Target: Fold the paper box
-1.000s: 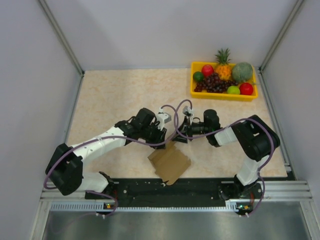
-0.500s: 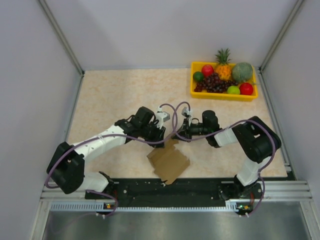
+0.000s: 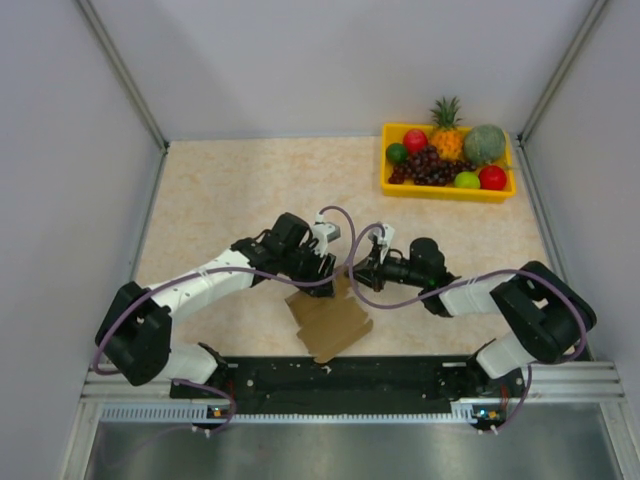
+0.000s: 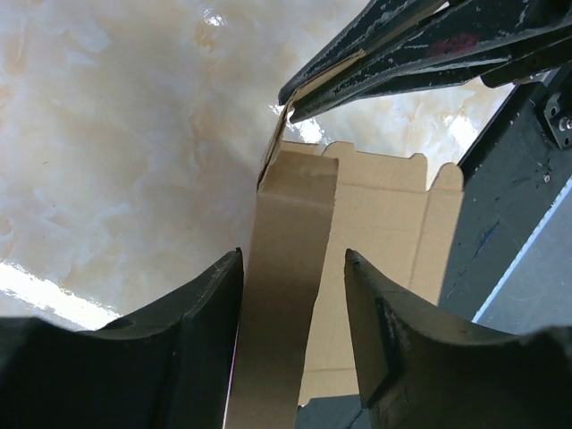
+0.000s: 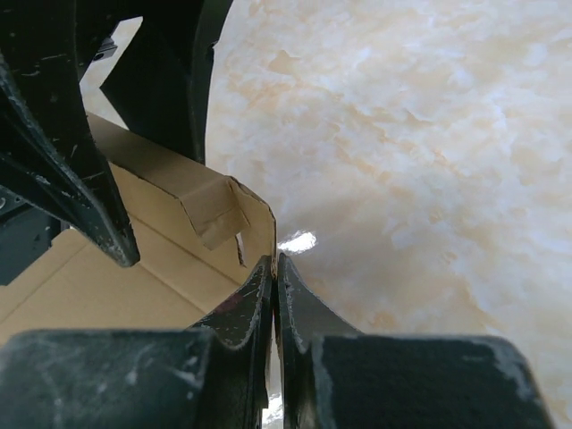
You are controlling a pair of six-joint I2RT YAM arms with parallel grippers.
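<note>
The paper box (image 3: 330,322), lying low centre on the glossy counter (image 3: 220,190), looks light, thin and crease-prone, best held by flap edges: the right fingers (image 5: 264,286) pinch a raised corner shut, the left fingers (image 3: 318,272) stand apart around a raised flap, with bare counter toward upper left.

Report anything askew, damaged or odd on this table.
The paper box lies skewed to the table edge, its near corner reaching the black rail. One flap stands up between the open fingers of the left gripper; the right gripper is shut on a bent flap corner. No tears show; the fruit tray looks tidy.
</note>
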